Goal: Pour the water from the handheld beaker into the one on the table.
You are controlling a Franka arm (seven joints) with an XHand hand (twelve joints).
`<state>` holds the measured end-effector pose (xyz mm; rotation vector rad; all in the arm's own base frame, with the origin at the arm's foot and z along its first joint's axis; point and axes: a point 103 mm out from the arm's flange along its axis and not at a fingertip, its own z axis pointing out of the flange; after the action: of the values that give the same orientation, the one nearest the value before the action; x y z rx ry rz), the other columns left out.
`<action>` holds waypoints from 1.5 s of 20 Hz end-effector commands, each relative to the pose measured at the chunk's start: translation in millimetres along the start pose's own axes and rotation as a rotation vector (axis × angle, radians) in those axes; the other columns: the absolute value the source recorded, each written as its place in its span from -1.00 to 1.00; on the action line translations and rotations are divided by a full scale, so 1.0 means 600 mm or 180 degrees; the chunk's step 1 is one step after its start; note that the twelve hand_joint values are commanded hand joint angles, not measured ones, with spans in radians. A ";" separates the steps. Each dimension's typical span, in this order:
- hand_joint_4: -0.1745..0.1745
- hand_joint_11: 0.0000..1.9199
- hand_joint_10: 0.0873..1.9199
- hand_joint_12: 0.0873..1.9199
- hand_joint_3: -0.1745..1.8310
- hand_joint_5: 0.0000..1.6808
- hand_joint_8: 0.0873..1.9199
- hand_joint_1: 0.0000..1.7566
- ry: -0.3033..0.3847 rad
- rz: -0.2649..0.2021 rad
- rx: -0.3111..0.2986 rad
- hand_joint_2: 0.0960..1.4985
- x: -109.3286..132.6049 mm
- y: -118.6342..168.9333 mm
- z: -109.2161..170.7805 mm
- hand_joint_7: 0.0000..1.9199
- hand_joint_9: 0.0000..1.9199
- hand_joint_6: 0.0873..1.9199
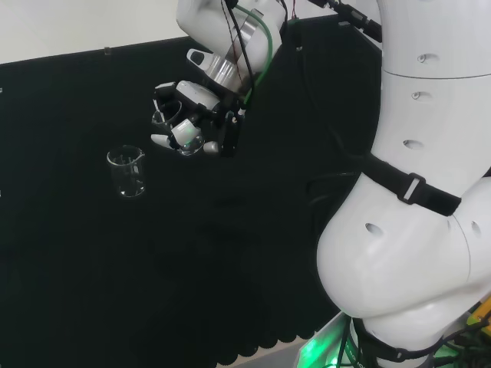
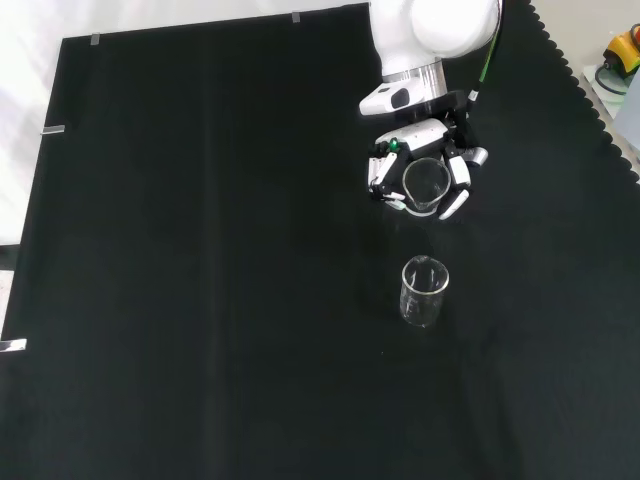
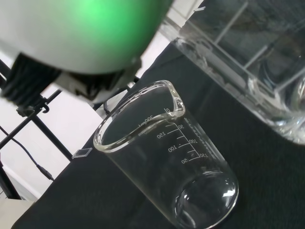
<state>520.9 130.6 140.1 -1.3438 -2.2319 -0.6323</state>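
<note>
Black cloth covers the tabotop's whole top, so call it the tabletop (image 2: 200, 250), and it is the biggest thing here. Next comes the white arm (image 1: 414, 192), which reaches out over it. At its end the hand (image 2: 425, 160) has its fingers curled round a clear beaker (image 2: 425, 183), held up in the air and tipped a bit. Just beside it, lower down, a second beaker (image 2: 424, 291) stands upright on the cloth. It looks empty inside. I think the pouring has not started yet, so the tipping and the pouring are left to do.
</note>
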 end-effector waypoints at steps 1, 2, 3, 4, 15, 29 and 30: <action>-1.00 0.22 0.52 0.33 0.33 -0.12 1.00 0.59 -0.0021 -0.0004 0.0014 -0.41 -0.001 -0.001 0.000 0.50 0.57 1.00; -1.00 0.22 0.52 0.33 0.33 -0.12 1.00 0.59 -0.0030 -0.0004 0.0025 -0.41 0.000 -0.001 0.000 0.50 0.57 1.00; -1.00 0.22 0.52 0.33 0.33 -0.12 1.00 0.59 -0.0036 -0.0004 0.0038 -0.41 0.000 0.000 0.000 0.50 0.57 1.00; -1.00 0.22 0.52 0.33 0.33 -0.12 1.00 0.59 -0.0044 -0.0003 0.0051 -0.41 0.000 0.000 0.000 0.50 0.58 1.00; -1.00 0.22 0.51 0.32 0.33 -0.12 1.00 0.59 -0.0204 0.0002 0.0275 -0.41 0.007 0.013 0.012 0.50 0.58 1.00; -1.00 0.22 0.51 0.31 0.32 -0.12 1.00 0.59 -0.0662 -0.0026 0.0713 -0.41 0.023 0.030 0.019 0.50 0.58 1.00; -1.00 0.22 0.51 0.31 0.32 -0.12 1.00 0.59 -0.0690 -0.0028 0.0737 -0.41 0.024 0.031 0.020 0.50 0.58 1.00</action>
<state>528.1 148.7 140.1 -1.3469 -2.3578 -0.3052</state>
